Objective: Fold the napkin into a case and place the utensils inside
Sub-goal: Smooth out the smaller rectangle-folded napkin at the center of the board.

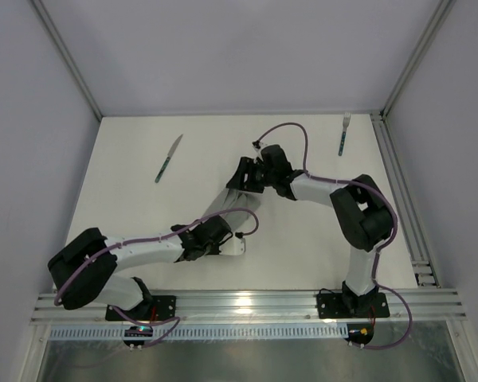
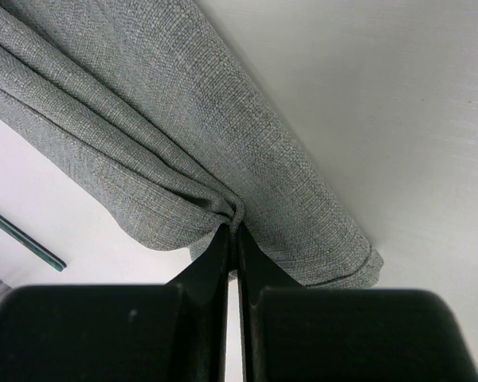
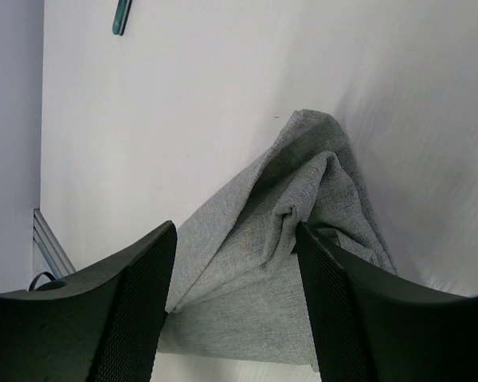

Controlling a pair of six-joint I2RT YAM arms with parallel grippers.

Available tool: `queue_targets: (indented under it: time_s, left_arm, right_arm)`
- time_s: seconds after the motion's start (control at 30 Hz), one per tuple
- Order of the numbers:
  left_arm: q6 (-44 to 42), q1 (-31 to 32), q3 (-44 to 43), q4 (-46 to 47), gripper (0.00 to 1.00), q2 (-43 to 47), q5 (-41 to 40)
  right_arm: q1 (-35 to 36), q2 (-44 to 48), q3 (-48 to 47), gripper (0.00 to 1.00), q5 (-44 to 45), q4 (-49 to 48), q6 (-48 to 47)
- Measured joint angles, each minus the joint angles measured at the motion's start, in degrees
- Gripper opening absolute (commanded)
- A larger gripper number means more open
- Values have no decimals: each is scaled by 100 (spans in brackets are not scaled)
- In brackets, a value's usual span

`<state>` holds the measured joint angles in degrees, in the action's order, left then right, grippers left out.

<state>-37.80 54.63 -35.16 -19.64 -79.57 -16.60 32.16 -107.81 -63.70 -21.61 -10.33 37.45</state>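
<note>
Grey napkin (image 2: pixel 183 143) — nipped by left claw (image 2: pixel 233 228), straddled by right claw (image 3: pixel 235 239)

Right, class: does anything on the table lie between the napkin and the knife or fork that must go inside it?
Nothing visible does. The knife lies far left and the fork far right, with bare table between each and the napkin, which the left hand pinches.

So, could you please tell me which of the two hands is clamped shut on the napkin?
The left hand: its jaws are closed on a bunched fold of napkin, while the right hand stands wide open.
</note>
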Motion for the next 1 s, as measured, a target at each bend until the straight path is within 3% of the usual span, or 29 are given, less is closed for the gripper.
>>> queue_targets:
  time_s: [0.37, 0.47, 0.57, 0.63, 0.7, 0.83, 0.87, 1.0]
  left_arm:
    - [-22, 2, 0, 44, 2, -42, -39]
    - [-20, 13, 0, 59, 2, -52, -61]
    - [-17, 17, 0, 61, 2, -55, -72]
    - [-17, 28, 2, 63, 2, -55, -79]
    - [-17, 39, 9, 72, 2, -55, -87]
    - [-17, 44, 17, 87, 2, -55, -101]
    - [-17, 48, 17, 92, 2, -55, -103]
    - [-13, 48, 26, 105, 2, -55, -109]
  right_arm:
    - [186, -470, -452, 65, 492, 544, 74]
    - [249, -551, -575, 52, 599, 581, 87]
    - [284, -597, -605, 46, 649, 581, 140]
    - [286, -634, -610, 47, 675, 579, 175]
    - [286, -699, -616, 57, 702, 581, 208]
    - [286, -813, -664, 55, 767, 575, 262]
    - [286, -822, -688, 51, 785, 581, 262]
    - [286, -885, -717, 11, 841, 592, 258]
